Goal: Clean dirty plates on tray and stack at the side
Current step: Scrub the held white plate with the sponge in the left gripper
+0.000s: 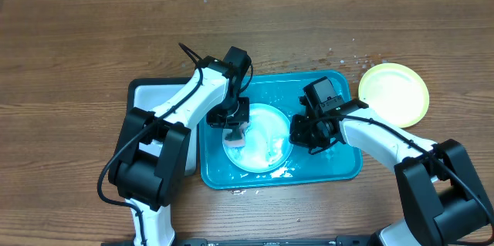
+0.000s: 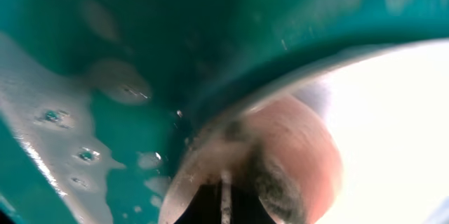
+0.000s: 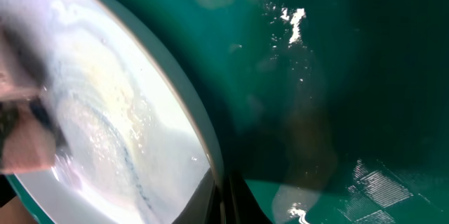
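A pale-blue-rimmed plate [image 1: 262, 147] lies in the turquoise tray [image 1: 343, 165], wet and foamy. My left gripper [image 1: 234, 125] is shut on a pink sponge [image 1: 235, 137] that presses on the plate's left part. In the left wrist view the sponge [image 2: 287, 154] fills the jaws of the left gripper [image 2: 224, 206], next to the white plate [image 2: 400, 112]. My right gripper [image 1: 299, 133] is shut on the plate's right rim. The right wrist view shows that rim pinched in the right gripper [image 3: 226, 206], a faint dark streak on the plate [image 3: 105, 126], and the sponge [image 3: 24, 147] at the left.
A yellow-green-rimmed plate [image 1: 394, 93] sits on the wooden table right of the tray. A white tray with a black rim [image 1: 150, 92] lies left of the turquoise one, under my left arm. Water and foam pool on the tray floor [image 2: 42, 112] and drops spot the table.
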